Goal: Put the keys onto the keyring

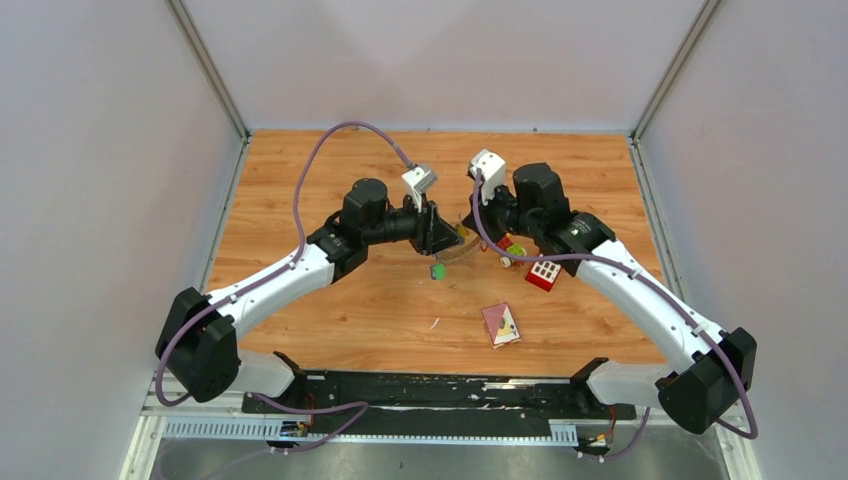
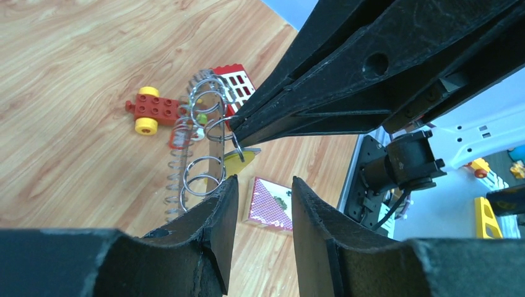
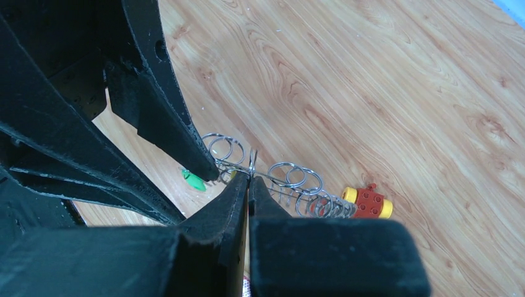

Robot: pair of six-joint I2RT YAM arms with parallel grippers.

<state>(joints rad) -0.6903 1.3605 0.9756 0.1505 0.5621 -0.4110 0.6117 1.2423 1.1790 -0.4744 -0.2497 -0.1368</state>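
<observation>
Pinching a keyring [image 3: 297,176] loop at the centre of the desk [image 3: 402,93], the right fingers [image 3: 230,204] are closed; the left fingers [image 2: 213,223] stand open beside it. A slack pinch could let the loop twist free, dropping the yellow key [image 2: 238,162].

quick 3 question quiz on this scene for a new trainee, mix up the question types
1. True or false: the right fingers are shut on the keyring.
2. Which lies nearest the arm bases? A red block, B pink card, C green piece.
3. Fill in: the left fingers stand ____.
Key: 1 true; 2 B; 3 open.
</observation>
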